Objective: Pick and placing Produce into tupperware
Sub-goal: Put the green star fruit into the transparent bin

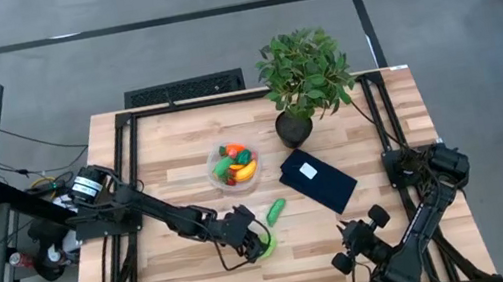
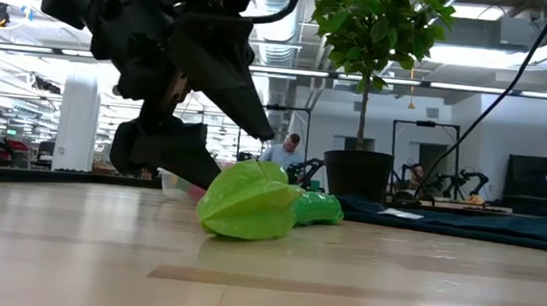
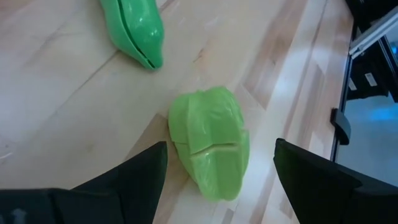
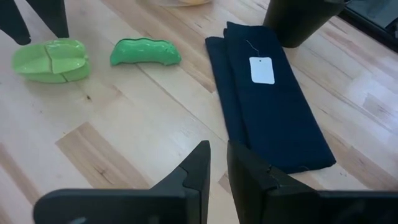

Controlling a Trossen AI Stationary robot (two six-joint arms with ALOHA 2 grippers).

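Observation:
A light green star fruit lies on its side on the wooden table, near the table's near edge. My left gripper (image 3: 221,146) is open and hangs low over it, one finger on either side; no contact shows. From above, that gripper (image 1: 255,242) is at the star fruit. A darker green pea pod lies just beyond, flat on the table. The clear round tupperware (image 1: 233,164) stands farther off, with several toy fruits inside. My right gripper (image 4: 218,149) waits near the table's near right corner, its fingers nearly together and touching nothing.
A dark blue folded cloth (image 1: 318,179) with a white label lies right of the pea pod. A leafy potted plant (image 1: 303,82) stands at the far side, beyond the cloth. Bare wood lies left of the tupperware and along the near edge.

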